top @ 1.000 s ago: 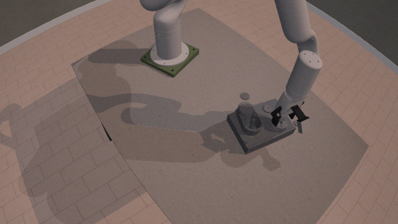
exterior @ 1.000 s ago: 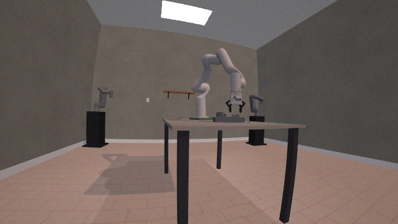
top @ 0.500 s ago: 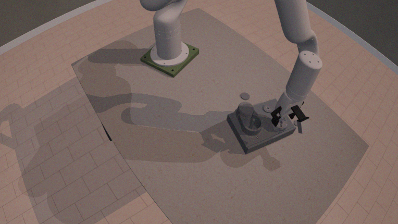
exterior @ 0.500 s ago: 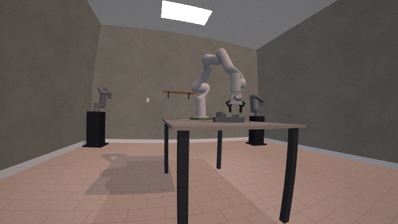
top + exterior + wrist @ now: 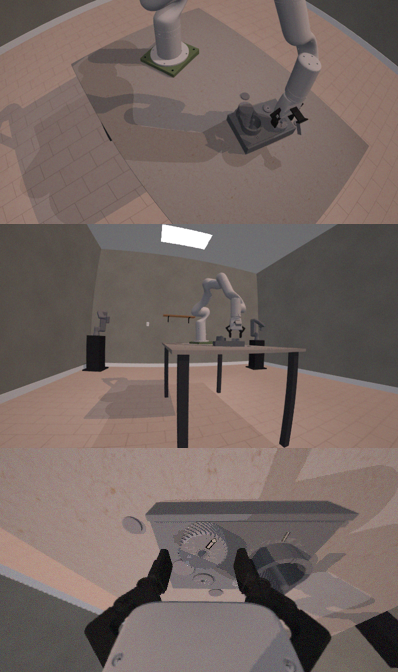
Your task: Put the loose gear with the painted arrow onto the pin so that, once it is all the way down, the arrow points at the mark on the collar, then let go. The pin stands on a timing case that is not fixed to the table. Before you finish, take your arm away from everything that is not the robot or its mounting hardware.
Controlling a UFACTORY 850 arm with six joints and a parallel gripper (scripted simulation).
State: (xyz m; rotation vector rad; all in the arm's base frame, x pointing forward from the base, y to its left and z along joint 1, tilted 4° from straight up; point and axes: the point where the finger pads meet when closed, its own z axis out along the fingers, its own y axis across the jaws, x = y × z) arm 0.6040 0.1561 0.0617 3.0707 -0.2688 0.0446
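Observation:
The gear (image 5: 202,545) is a grey toothed disc with a cream arrow. It lies flat on top of the grey timing case (image 5: 250,543), near one end. It also shows in the overhead view (image 5: 282,124). My gripper (image 5: 202,557) is open and empty, with a finger on either side of the gear and a little above it; it also shows in the overhead view (image 5: 288,118) and in the side view (image 5: 235,333). At the case's other end is a raised ring collar (image 5: 253,124) with a tall grey post (image 5: 245,110) at it. A small light mark (image 5: 257,136) lies in front of the ring.
A small grey disc (image 5: 245,96) lies on the table behind the case. Another small round piece (image 5: 266,108) sits on the case's back edge. The arm's base on its green plate (image 5: 170,57) stands at the back of the table.

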